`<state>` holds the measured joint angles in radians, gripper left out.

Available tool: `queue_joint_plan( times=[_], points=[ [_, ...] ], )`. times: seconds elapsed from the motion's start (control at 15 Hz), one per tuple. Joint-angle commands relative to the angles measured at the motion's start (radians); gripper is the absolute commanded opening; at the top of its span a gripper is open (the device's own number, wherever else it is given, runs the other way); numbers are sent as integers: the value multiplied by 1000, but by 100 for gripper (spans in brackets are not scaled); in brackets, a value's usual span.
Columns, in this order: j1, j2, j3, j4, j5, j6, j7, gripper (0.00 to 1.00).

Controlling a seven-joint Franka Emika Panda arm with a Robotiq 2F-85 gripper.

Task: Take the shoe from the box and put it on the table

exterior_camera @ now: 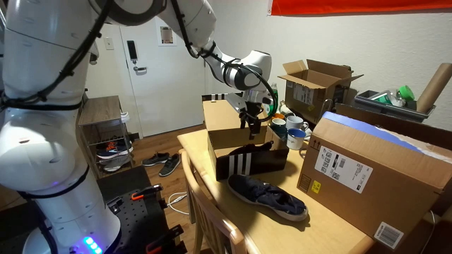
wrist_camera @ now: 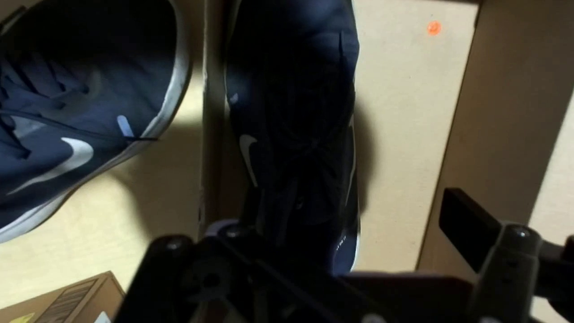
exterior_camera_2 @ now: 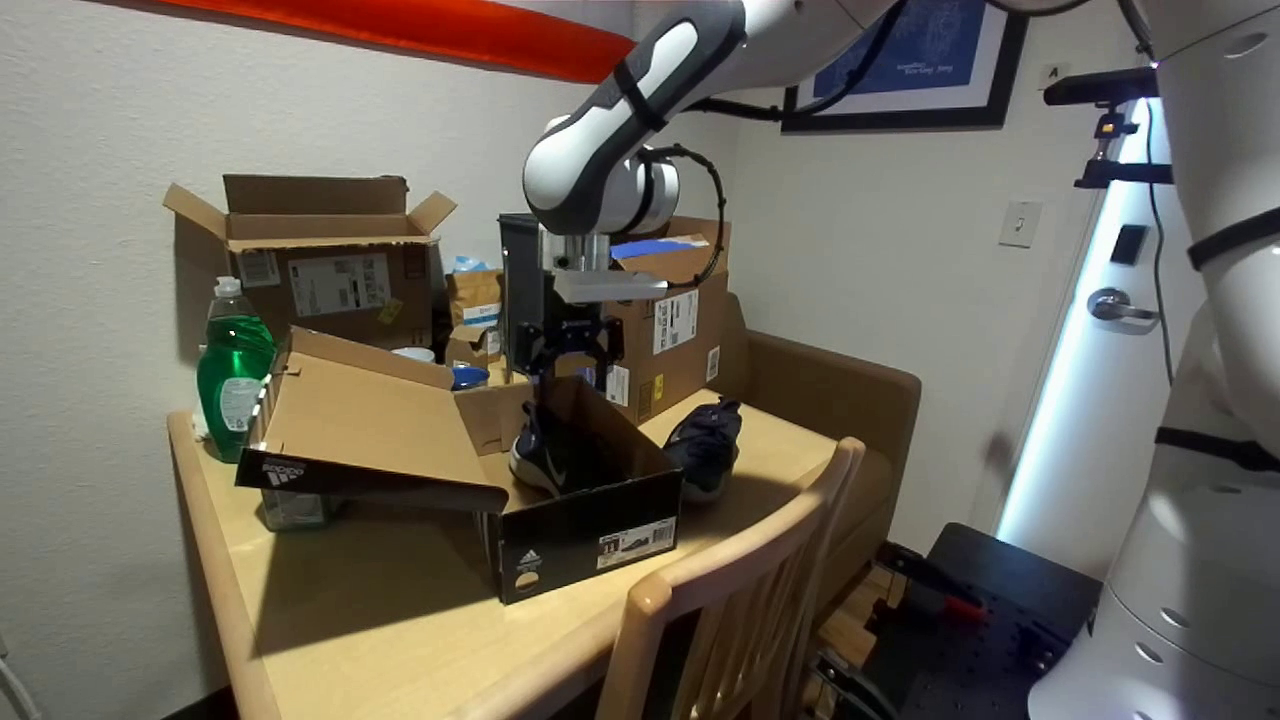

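A navy-black shoe (wrist_camera: 293, 112) lies in the low black box (exterior_camera_2: 590, 545), along one side wall in the wrist view. It also shows in both exterior views (exterior_camera: 252, 148) (exterior_camera_2: 550, 455). Its alike shoe (exterior_camera: 266, 195) lies on the tan table (exterior_camera: 339, 215) beside the box, also seen in the wrist view (wrist_camera: 89, 112). My gripper (exterior_camera: 248, 129) points down over the box. In the wrist view the gripper (wrist_camera: 358, 215) is open, with one finger over the shoe and the other toward the opposite wall. The gripper's body hides the shoe's heel end. I cannot tell whether a finger touches the shoe.
The box's open lid (exterior_camera_2: 370, 420) leans to one side. A green soap bottle (exterior_camera_2: 235, 370) stands by the lid. Mugs (exterior_camera: 296, 137) stand behind the box. A large brown cardboard box (exterior_camera: 374, 169) and another open one (exterior_camera: 310, 88) stand near. A wooden chair (exterior_camera: 208, 211) borders the table.
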<state>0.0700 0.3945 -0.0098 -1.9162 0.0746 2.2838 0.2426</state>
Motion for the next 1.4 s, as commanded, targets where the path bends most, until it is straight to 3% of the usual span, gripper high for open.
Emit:
queue_joint_plan(
  times=[0.0,0.33,1.07,1.13,1.2,1.33],
  points=[
    [9,77,-10,72,-36,35,21,100],
    [14,152,-30,111,-70,82,31,100],
    [18,262,-26,204,-59,60,10,99],
    [21,269,-27,205,-57,63,14,75],
    [25,272,-30,202,-63,72,12,75],
    [27,277,-32,204,-62,71,13,63]
  ],
)
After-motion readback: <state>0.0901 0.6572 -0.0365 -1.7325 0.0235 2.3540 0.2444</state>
